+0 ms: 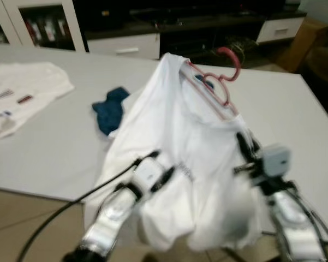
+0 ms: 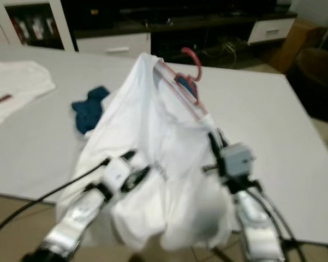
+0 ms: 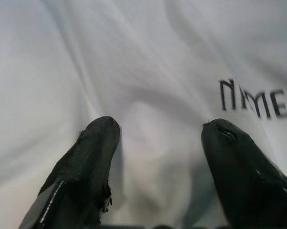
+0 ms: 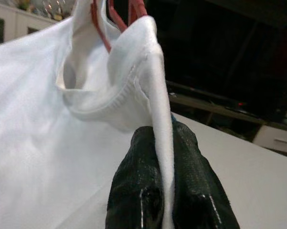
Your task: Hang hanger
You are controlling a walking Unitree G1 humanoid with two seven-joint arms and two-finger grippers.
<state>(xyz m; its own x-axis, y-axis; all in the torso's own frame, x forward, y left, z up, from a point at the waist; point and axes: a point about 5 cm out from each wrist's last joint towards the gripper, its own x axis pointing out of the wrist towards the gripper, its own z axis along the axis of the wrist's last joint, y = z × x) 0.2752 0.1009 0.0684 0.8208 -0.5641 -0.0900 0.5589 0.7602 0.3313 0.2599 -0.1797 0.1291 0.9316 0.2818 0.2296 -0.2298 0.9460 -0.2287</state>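
White shirt on red hanger, held above the bench.
Right claw (image 4: pixel 164 138) pinches the white shirt (image 1: pixel 174 158) below the red hanger (image 1: pixel 218 76); left claw (image 3: pixel 160 138) is spread against the cloth near the bench (image 1: pixel 54 142) front edge.

table (image 1: pixel 54 147): pale grey, filled most of the frame | white garment with small labels (image 1: pixel 22 90): lay flat at upper left | blue cloth (image 1: pixel 110 111): crumpled near centre, left of middle | white T-shirt (image 1: pixel 169 164): held up in front of the near edge, lower centre
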